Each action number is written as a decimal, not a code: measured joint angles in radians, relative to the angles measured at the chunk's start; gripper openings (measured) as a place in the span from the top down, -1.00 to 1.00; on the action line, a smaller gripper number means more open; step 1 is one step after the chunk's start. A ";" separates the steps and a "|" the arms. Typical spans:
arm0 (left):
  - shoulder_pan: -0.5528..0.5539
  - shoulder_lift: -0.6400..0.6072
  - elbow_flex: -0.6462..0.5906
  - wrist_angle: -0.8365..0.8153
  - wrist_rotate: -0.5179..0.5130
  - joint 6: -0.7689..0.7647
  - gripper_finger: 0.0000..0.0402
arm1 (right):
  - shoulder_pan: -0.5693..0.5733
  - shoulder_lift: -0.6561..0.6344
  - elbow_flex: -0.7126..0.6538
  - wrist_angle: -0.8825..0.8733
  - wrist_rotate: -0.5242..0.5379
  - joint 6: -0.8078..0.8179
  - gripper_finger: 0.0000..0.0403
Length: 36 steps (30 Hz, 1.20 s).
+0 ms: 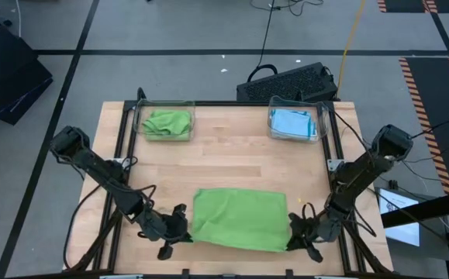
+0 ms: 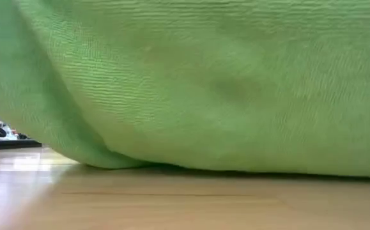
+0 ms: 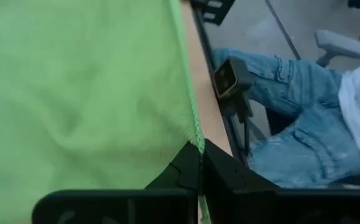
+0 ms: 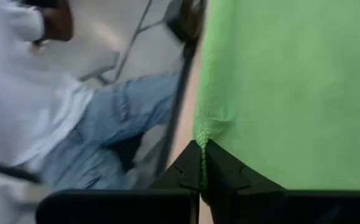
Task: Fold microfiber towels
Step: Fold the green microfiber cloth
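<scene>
A lime green towel (image 1: 240, 218) lies spread on the wooden table near its near edge; it fills the low view (image 2: 204, 83), its lower side on the table. My left gripper (image 1: 184, 230) is shut on its near left corner. My right gripper (image 1: 292, 235) is shut on its near right corner. Another green towel (image 1: 166, 122) lies in the far left clear bin, and a light blue towel (image 1: 291, 124) in the far right bin. My left gripper pinches the towel's near left corner (image 3: 195, 138) between its two shut fingers, coming level from the table's left. The cloth spreads away from the fingers. My right gripper pinches the towel's near right corner (image 4: 203, 138) between its two shut fingers, coming level from the table's right.
Two clear plastic bins (image 1: 143, 128) (image 1: 321, 124) stand at the table's far side. A black case with a handle lies beyond the far edge. A person in jeans (image 3: 291, 124) sits close to the near edge. Bare wood (image 1: 232, 159) lies between bins and towel.
</scene>
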 joint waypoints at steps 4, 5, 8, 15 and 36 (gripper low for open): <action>0.035 0.000 0.000 0.016 -0.057 0.139 0.96 | -0.031 -0.035 0.000 -0.102 0.133 -0.057 0.97; 0.048 0.000 0.000 0.006 -0.071 0.162 0.97 | -0.039 -0.043 0.000 -0.137 0.166 -0.058 0.97; 0.085 0.000 0.000 -0.035 -0.100 0.198 0.97 | -0.057 -0.060 0.000 -0.251 0.249 -0.025 0.97; 0.190 0.000 0.000 -0.194 -0.116 0.241 0.96 | -0.084 -0.088 0.000 -0.425 0.349 0.025 0.97; 0.351 0.000 0.000 -0.279 -0.142 0.311 0.77 | -0.157 -0.096 0.000 -0.605 0.407 0.120 0.64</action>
